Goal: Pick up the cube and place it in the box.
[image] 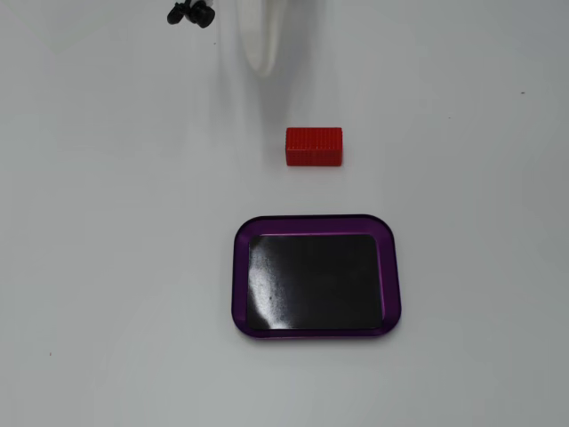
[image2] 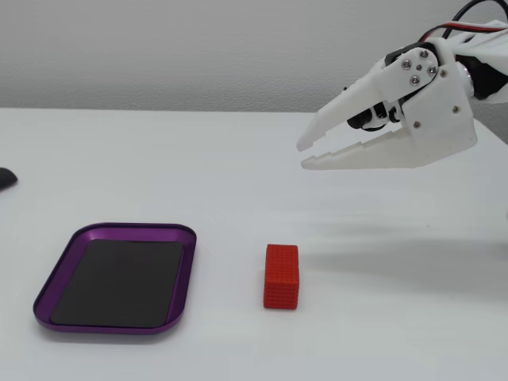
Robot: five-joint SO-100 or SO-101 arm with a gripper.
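In a fixed view from the side, the white gripper (image2: 305, 155) hung in the air above the counter (image2: 238, 159), reaching in from the right with its fingertips aimed left and slightly down. Its two fingers stood a little apart at the tips, and nothing was between them.

The cube (image2: 282, 275) lay flat on the counter, below and to the left of the fingertips and well clear of them. In the fixed view from above, the cube (image: 314, 146) had its long axis running left to right, parallel to the long side of the box (image: 316, 222), which sat just below it in that view with a strip of bare counter between.

The view from above showed only a blurred white finger (image: 260, 40) and some dark gripper parts at the top edge; the side view showed the gripper's screws and red and black cables (image2: 468, 20).
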